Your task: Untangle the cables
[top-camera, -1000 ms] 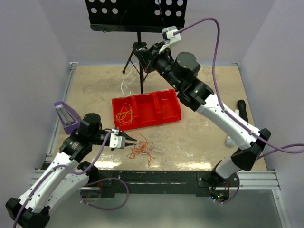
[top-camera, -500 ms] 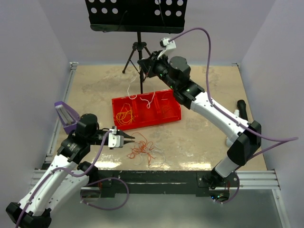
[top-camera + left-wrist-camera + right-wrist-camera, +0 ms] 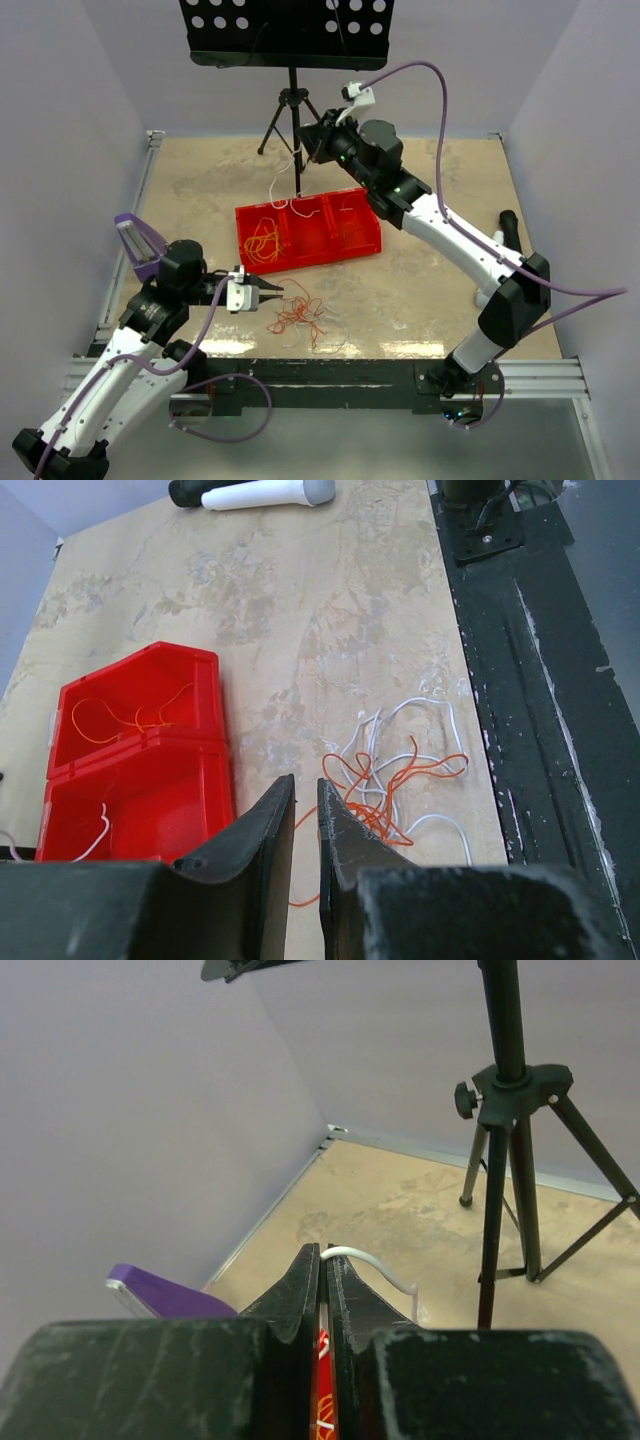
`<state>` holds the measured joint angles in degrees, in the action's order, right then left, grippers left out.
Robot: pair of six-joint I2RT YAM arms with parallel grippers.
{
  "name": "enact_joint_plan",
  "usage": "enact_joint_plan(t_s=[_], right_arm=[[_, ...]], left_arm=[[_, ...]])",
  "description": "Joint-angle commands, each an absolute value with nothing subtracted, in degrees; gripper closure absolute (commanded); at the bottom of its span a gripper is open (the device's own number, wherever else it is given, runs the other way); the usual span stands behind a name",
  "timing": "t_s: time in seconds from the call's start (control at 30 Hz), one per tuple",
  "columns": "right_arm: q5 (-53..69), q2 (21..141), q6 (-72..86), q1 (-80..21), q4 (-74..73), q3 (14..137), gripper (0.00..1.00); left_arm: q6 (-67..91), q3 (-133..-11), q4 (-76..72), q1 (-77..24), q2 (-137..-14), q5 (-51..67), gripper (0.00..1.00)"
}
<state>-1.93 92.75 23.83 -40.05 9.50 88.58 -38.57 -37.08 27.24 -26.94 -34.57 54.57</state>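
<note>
A clump of orange and white cables (image 3: pixel 300 318) lies on the table near the front edge; it also shows in the left wrist view (image 3: pixel 395 785). My left gripper (image 3: pixel 272 290) (image 3: pixel 305 780) hovers just left of the clump, its jaws a narrow gap apart and empty. My right gripper (image 3: pixel 306 142) (image 3: pixel 323 1251) is raised beyond the red bin (image 3: pixel 322 250) and is shut on a white cable (image 3: pixel 283 181) (image 3: pixel 385 1268), which hangs down toward the bin. Orange cables (image 3: pixel 262 240) lie in the bin's left compartment, and more lie in the right one.
A black music stand on a tripod (image 3: pixel 291 108) stands at the back, right beside my right gripper. A purple-topped object (image 3: pixel 138 242) is at the left edge. A black and white cylinder (image 3: pixel 503 228) lies at the right. A black rail (image 3: pixel 330 372) runs along the front.
My right arm has come lower and closer over the bin's far side, still holding the white cable, whose hanging end has swung. My left gripper has barely moved.
</note>
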Motion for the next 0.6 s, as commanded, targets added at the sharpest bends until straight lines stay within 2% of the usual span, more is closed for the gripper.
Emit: enact_joint_plan(t_s=[0.0,0.23,0.57], right_arm=[[-5.4,94.0,23.8,-39.7,9.8,86.3,1.00],[-10.5,92.2,24.4,-39.7,10.0,79.3,1.00],[-13.5,99.9,24.3,-39.7,5.2,82.4,1.00]], left_arm=[[-38.1,-38.2,25.2,-26.4,-34.2,54.7,0.81],[-37.9,-38.1,24.6,-26.3,-34.5,54.6,0.81],[-37.0,-38.2,24.3,-26.0,-34.4,54.7,0.81]])
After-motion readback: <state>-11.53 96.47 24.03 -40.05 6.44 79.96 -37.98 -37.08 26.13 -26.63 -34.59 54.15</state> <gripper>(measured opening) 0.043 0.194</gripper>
